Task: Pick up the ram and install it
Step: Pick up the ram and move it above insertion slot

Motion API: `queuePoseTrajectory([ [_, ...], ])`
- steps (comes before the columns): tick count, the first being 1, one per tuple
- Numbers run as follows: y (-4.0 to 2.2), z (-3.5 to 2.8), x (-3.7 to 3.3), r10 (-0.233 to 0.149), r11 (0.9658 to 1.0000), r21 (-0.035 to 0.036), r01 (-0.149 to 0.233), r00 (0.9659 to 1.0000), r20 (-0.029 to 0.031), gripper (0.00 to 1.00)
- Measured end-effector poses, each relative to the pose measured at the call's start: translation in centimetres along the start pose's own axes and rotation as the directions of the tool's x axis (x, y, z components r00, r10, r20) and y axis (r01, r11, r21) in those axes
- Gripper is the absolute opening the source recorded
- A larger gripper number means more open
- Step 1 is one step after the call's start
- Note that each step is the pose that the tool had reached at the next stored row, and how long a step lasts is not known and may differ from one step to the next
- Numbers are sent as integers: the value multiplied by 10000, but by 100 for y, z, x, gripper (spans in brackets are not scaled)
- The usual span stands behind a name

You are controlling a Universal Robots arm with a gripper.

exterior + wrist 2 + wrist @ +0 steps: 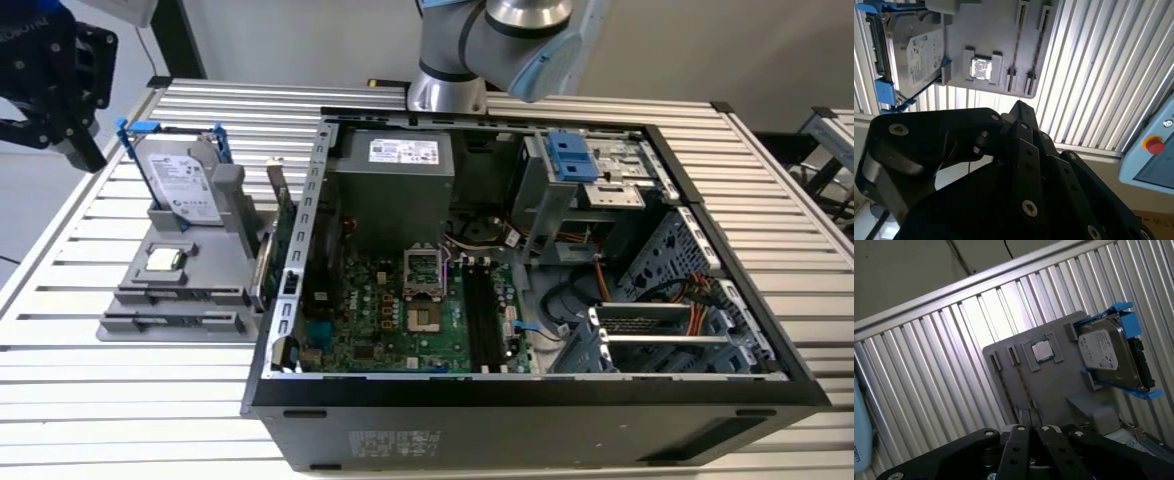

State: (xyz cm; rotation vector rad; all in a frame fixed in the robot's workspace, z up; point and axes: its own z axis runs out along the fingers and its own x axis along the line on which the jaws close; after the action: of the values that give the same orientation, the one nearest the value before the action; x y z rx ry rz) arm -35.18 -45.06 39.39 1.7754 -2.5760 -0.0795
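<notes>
Slatted metal table, pale ribs running side to side in the exterior view, with 2 things directly on it. Open computer case, black-walled, laid on its side with the interior facing up, over most of the table's middle. Just beside the case, toward the exterior view's left, a grey holder block, flat on the slats and close along the case wall. Standing in the holder, at the end farther from the case's camera-side black wall, 1 hard drive in a blue bracket. Nearer that wall, 1 small square chip seated in a recess. Bare ribs visible around the case and holder.
</notes>
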Motion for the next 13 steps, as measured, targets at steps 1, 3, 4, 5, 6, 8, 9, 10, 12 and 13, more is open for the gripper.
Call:
queuePoseTrajectory([
  [1, 0, 0, 0, -179, 9998, -3, 179, 9998, -9, 0],
  [3, 1, 0, 0, -542, 9985, -10, 542, 9985, -26, 0],
  [4, 1, 0, 0, -717, 9974, -15, 717, 9974, -34, 0],
  [5, 0, 0, 0, -907, 9959, -19, 907, 9959, -43, 0],
  [6, 0, 0, 0, -1091, 9940, -23, 1091, 9940, -52, 0],
  [8, 0, 0, 0, -1447, 9895, -32, 1446, 9895, -68, 0],
  [9, 1, 0, 0, -1624, 9867, -37, 1624, 9867, -77, 0],
  [10, 1, 0, 0, -1801, 9836, -42, 1801, 9836, -85, 0],
  [12, 0, 0, 0, -2160, 9764, -53, 2159, 9763, -101, 0],
  [13, 0, 0, 0, -2344, 9721, -58, 2344, 9721, -109, 0],
])
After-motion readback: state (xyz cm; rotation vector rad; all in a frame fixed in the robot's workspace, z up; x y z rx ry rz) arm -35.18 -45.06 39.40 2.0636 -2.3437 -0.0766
